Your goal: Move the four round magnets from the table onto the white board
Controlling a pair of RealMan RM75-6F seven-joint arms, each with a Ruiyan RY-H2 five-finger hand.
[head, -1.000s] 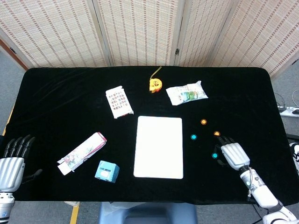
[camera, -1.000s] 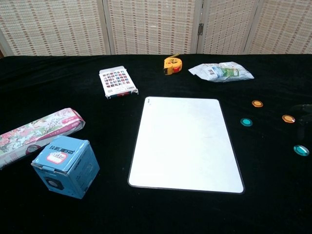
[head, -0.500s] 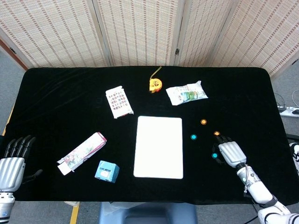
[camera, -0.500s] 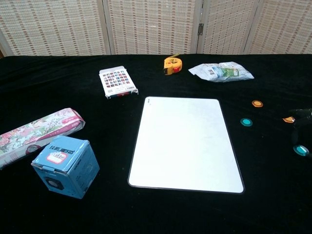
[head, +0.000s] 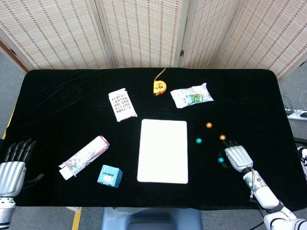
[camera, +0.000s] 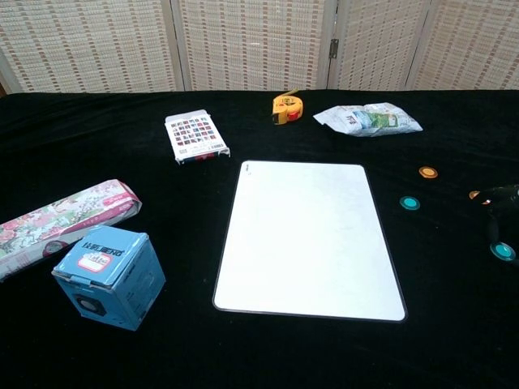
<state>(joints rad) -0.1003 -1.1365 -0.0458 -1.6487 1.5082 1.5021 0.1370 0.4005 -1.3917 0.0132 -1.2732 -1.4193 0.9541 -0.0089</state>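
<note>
Head view – white board [head: 162, 151]: lies flat on the black table [head: 62, 96], nothing on it
Head view – magnets: all four on the cloth to the right of the board; orange magnet [head: 209, 125] furthest back, teal magnet [head: 199, 141] nearest the board, a second orange magnet [head: 222, 137] just beyond the right hand's fingertips, a second teal magnet [head: 220, 160] just beside the thumb side of that hand
Head view – right hand [head: 237, 155]: palm down over the table, dark fingers reaching toward the second orange magnet, holding nothing that shows; how far apart the fingers stand I cannot tell
Head view – left hand [head: 13, 165]: at the near left table edge, fingers straight and slightly apart, empty
Head view – other things: card pack [head: 122, 104], yellow tape measure [head: 159, 86], snack bag [head: 192, 96], long floral box [head: 84, 156], blue cube box [head: 110, 176]
Chest view – board [camera: 308, 239]: bare, centre of the table
Chest view – magnets: orange one [camera: 428, 172] and teal one [camera: 410, 203] well apart from the hand; second orange one [camera: 474, 194] partly hidden by dark fingertips [camera: 501, 193]; second teal one [camera: 503, 251] at the right frame edge
Chest view – right hand: only fingertips show, touching or just above the second orange magnet; I cannot tell which
Chest view – left hand: out of frame
</note>
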